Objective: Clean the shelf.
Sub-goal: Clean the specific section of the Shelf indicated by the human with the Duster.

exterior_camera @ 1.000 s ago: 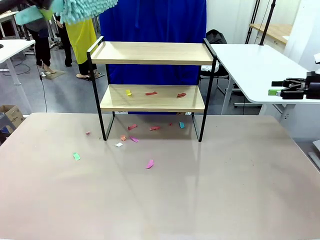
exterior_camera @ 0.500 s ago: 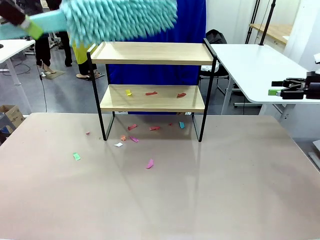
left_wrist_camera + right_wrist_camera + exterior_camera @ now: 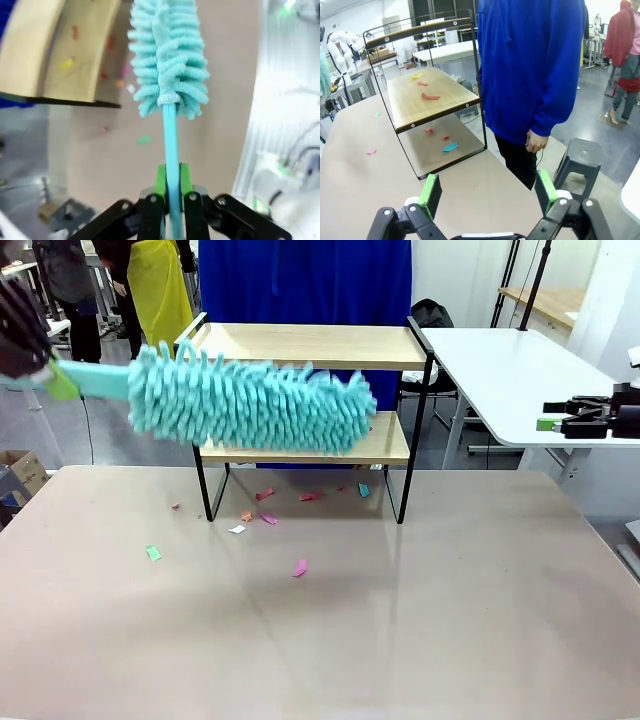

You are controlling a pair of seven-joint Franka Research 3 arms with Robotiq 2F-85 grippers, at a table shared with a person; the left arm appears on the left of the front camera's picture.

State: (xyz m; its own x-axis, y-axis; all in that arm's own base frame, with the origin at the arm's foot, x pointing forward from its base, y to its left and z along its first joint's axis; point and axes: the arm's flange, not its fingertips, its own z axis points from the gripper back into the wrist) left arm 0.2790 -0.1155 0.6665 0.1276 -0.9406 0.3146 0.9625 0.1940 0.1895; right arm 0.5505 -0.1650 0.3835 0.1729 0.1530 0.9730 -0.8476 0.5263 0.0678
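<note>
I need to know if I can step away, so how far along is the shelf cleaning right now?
Done: the top board of the shelf looks bare. In hand: the left gripper, jaws shut on the handle, holds the teal duster in front of the lower board. Left: yellow and red paper scraps on that board, and more on the table beneath.
</note>
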